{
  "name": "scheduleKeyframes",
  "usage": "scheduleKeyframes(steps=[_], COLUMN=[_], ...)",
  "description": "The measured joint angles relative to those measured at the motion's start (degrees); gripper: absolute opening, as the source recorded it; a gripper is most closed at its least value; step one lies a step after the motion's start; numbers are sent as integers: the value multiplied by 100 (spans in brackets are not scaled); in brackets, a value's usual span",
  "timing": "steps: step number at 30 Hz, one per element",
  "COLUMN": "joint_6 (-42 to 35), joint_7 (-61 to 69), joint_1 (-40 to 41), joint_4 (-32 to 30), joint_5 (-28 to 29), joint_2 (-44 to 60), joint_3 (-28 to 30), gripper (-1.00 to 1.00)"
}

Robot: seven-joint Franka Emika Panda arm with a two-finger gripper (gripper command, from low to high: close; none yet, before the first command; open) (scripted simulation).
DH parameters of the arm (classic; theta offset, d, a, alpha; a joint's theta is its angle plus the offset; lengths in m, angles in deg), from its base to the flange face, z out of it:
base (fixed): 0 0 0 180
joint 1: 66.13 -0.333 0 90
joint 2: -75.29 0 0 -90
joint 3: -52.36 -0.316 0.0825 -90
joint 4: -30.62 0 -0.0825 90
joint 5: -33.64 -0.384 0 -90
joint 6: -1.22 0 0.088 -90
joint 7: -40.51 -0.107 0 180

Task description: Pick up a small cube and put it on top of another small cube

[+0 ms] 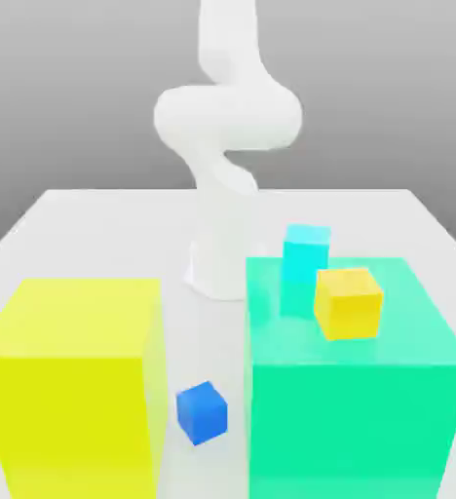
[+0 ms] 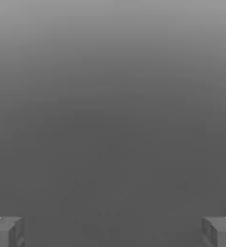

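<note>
Your gripper (image 2: 113,231) stands wide open, its two grey fingertips (image 2: 6,231) far apart with nothing between them, only plain grey backdrop ahead. On the white counter (image 1: 95,224), going from the exterior view's left: a big yellow block (image 1: 71,380), the tiny bright blue cube (image 1: 202,412) just beside it, then a big green block (image 1: 354,390) carrying a small yellow cube (image 1: 348,302), a small cyan cube (image 1: 305,255) behind.

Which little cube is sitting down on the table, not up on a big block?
The small blue cube. It sits on the table between the big blocks; the yellow cube rests on the green block.
</note>
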Motion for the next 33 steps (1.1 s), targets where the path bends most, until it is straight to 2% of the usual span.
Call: scheduleKeyframes(steps=[18, 33], joint_6=[1278, 2367], joint_7=[-4341, -8002], joint_1=[2201, 3567], joint_4=[-1078, -2041], joint_5=[34, -59], joint_2=[2383, 4220], joint_3=[93, 569], gripper=[0, 0])
